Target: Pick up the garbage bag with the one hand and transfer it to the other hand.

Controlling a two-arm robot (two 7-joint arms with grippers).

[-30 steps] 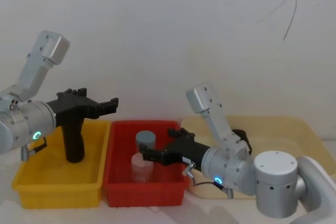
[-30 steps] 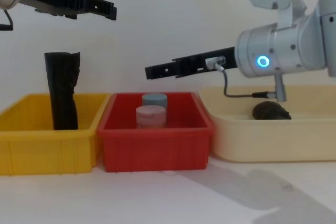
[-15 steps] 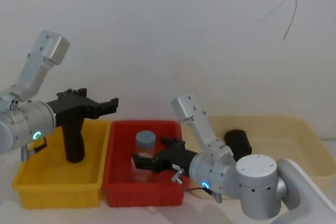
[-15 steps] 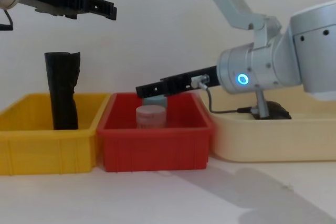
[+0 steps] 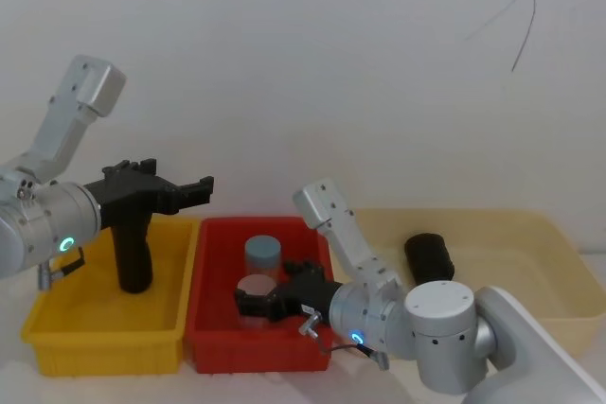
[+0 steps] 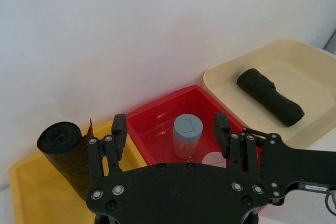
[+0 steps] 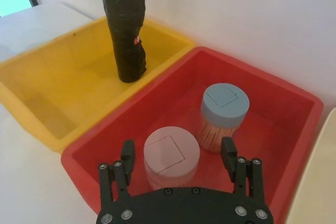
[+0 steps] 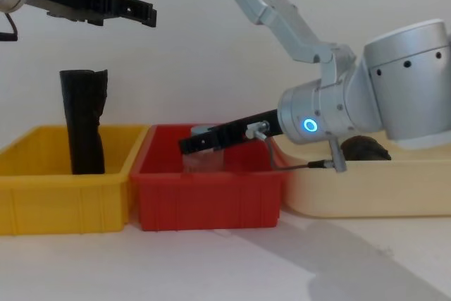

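The garbage bag (image 5: 133, 253) stands upright in the yellow bin (image 5: 104, 340); the left claw (image 5: 202, 192) hangs above it, fingers spread and holding nothing; the right claw (image 5: 248, 302), also spread, sits low in the red bin (image 5: 256, 352) over a pink-lidded jar (image 7: 171, 155); another black roll (image 5: 428, 257) lies in the beige tray (image 5: 559, 253).

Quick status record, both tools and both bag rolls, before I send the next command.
left tool: open, holding nothing, in the air above the yellow bin
right tool: open, low over the red bin, fingers either side of the pink-lidded jar
garbage bag: upright in the yellow bin, ungrasped
second black roll: lying in the cream tray
blue-lidded jar: red bin, behind the pink one
transfer: not started
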